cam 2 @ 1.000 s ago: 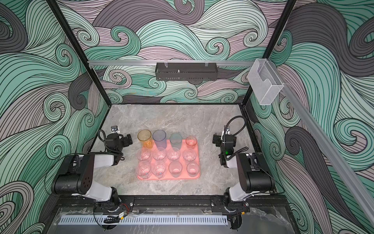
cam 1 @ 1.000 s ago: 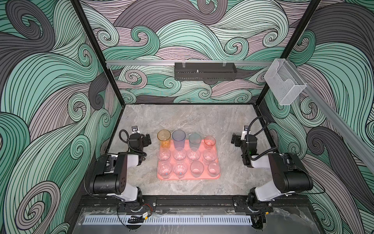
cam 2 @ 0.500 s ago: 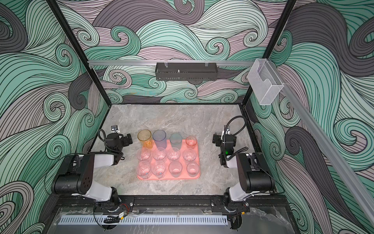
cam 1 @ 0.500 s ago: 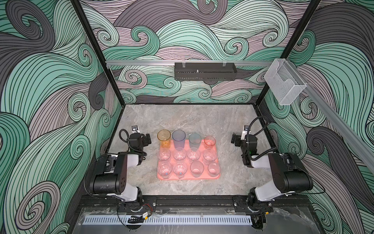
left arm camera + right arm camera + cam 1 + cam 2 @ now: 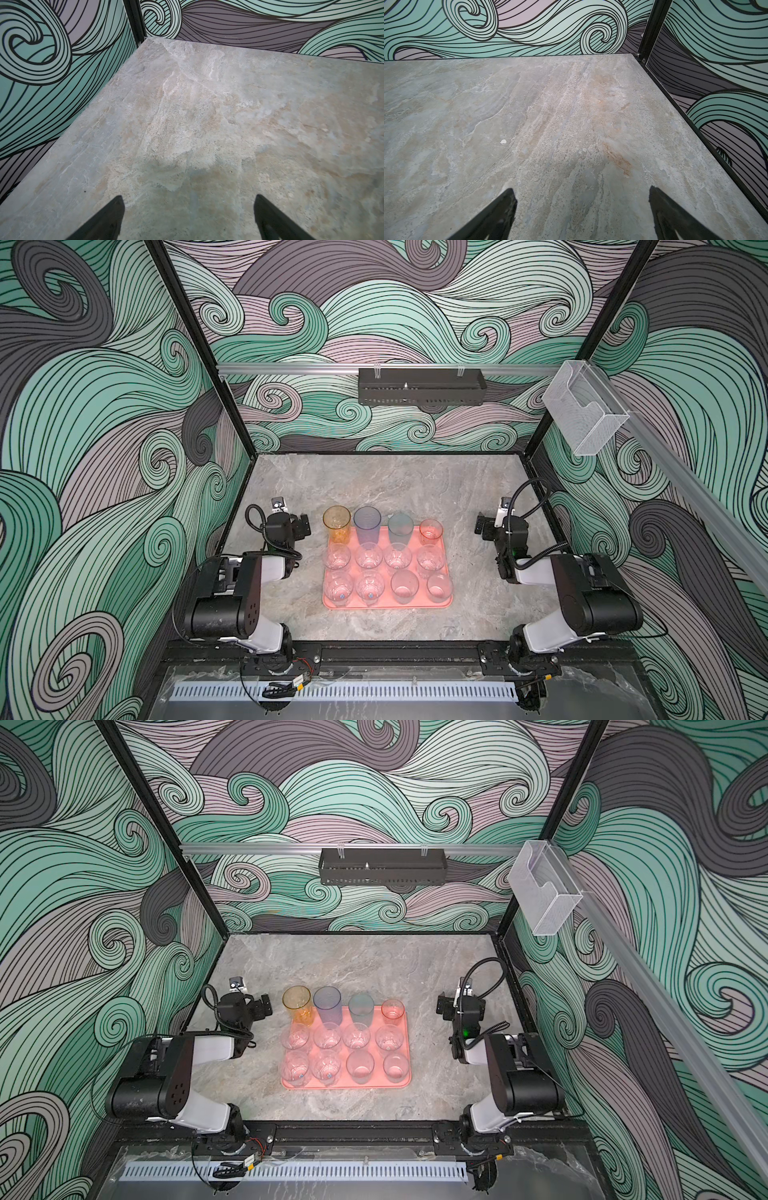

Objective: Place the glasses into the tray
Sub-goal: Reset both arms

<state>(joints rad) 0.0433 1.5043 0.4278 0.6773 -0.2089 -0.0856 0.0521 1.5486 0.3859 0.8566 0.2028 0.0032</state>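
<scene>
The salmon-pink tray [image 5: 386,606] [image 5: 345,1086] lies on the stone table between my arms. The glasses stand upright on it in three rows. Along its far edge are a tall amber glass [image 5: 336,522], a blue-violet glass [image 5: 367,525], a teal glass [image 5: 400,529] and a short reddish glass [image 5: 431,529]. Several short clear glasses [image 5: 369,556] fill the two nearer rows. My left gripper [image 5: 293,526] [image 5: 189,199] hangs left of the tray, open over bare table. My right gripper [image 5: 496,527] [image 5: 581,193] hangs right of the tray, also open and holding nothing.
A black perforated basket [image 5: 420,391] hangs on the back wall rail. A white mesh box [image 5: 584,414] is mounted on the right wall. Patterned walls close the table at the left, back and right. Bare stone table [image 5: 386,481] lies behind the tray.
</scene>
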